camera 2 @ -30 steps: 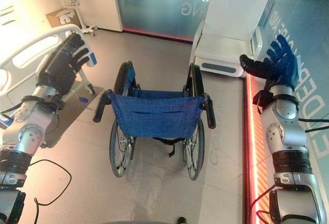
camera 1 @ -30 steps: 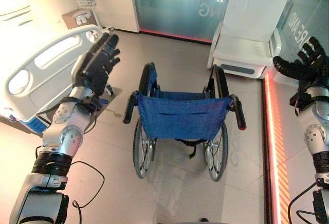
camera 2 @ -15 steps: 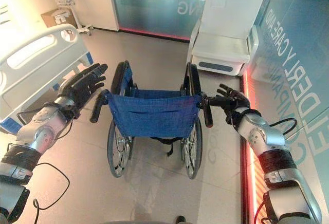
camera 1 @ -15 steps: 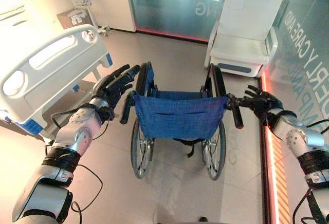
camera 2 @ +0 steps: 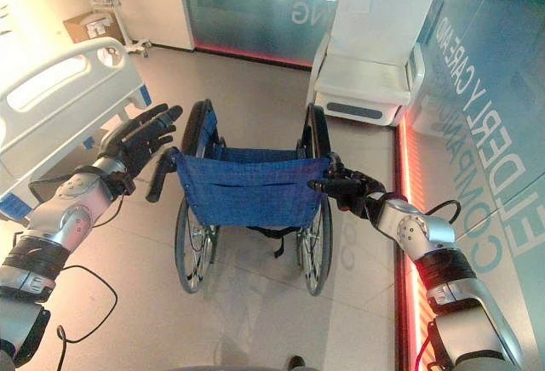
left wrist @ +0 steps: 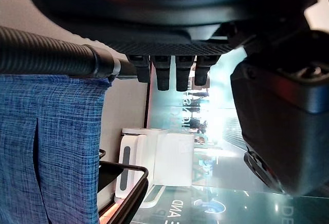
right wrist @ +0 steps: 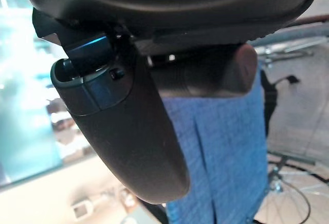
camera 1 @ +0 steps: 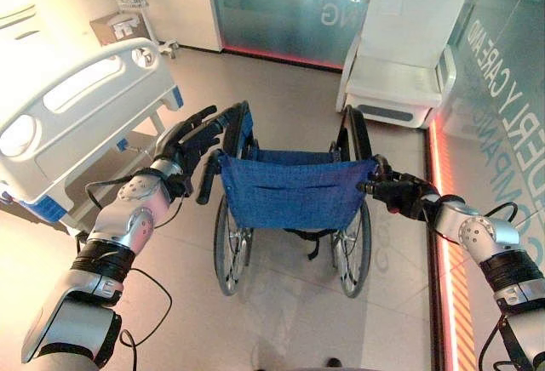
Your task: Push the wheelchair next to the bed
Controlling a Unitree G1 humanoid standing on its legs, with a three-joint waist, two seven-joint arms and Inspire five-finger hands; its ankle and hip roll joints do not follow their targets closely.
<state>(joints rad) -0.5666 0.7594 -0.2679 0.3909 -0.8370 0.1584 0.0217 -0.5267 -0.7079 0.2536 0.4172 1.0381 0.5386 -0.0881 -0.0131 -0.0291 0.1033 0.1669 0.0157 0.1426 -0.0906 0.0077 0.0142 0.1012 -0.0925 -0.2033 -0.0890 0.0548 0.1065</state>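
Left eye view, wheelchair [camera 1: 294, 191] beside bed [camera 1: 72, 116], left hand [camera 1: 183, 143] spread open by left handle [camera 1: 206, 178], right hand [camera 1: 398, 193] open at right handle.

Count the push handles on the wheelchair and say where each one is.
2. The left handle sits at the backrest's left top corner, beside the open left hand; the right handle is at the right corner, under the right hand.
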